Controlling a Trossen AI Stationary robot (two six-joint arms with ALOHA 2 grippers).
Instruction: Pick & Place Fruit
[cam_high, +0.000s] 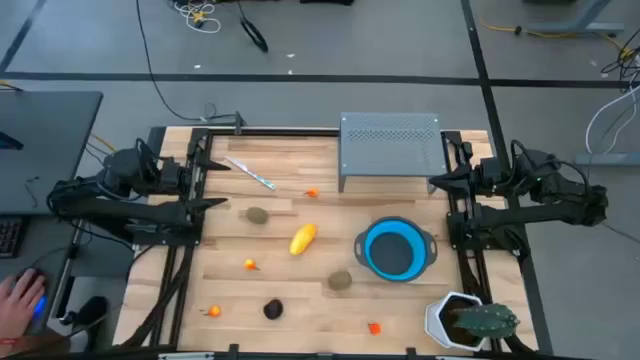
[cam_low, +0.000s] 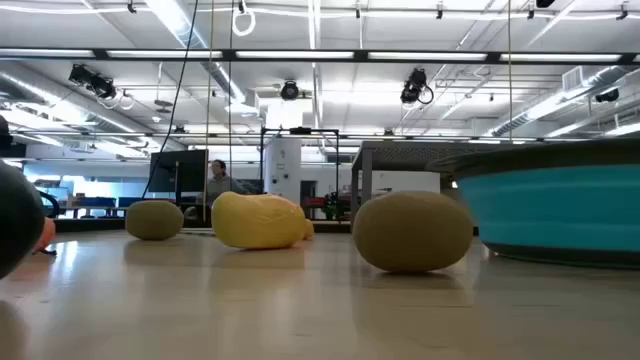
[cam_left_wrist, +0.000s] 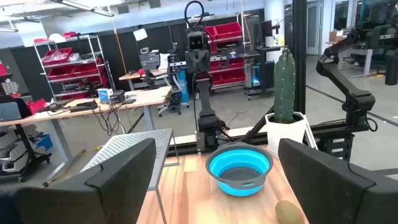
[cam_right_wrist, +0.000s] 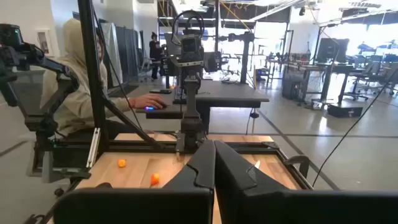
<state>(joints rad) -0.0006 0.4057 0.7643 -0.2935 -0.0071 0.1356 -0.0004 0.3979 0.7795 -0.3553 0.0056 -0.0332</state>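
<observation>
Fruit lies scattered over a wooden table (cam_high: 300, 290), placed here by the round blue bowl (cam_high: 394, 249), which sits toward the table's right side. The yellow oblong piece (cam_high: 303, 239) lies left of the bowl, and one olive-brown oval (cam_high: 258, 215) lies farther left beyond it. The second olive-brown oval (cam_high: 340, 281) sits just beside the bowl, toward the near edge. The near-black round piece (cam_high: 273, 310) lies well left of the bowl by the near edge. Tiny orange-red bits (cam_high: 250, 265) dot the boards around it (one lies close to the near edge). The left gripper (cam_high: 218, 204) waits at the left edge, well apart from the bowl, fingers spread and empty. The right gripper (cam_high: 437, 183) waits at the right edge behind the bowl, fingers pressed together, holding nothing.
</observation>
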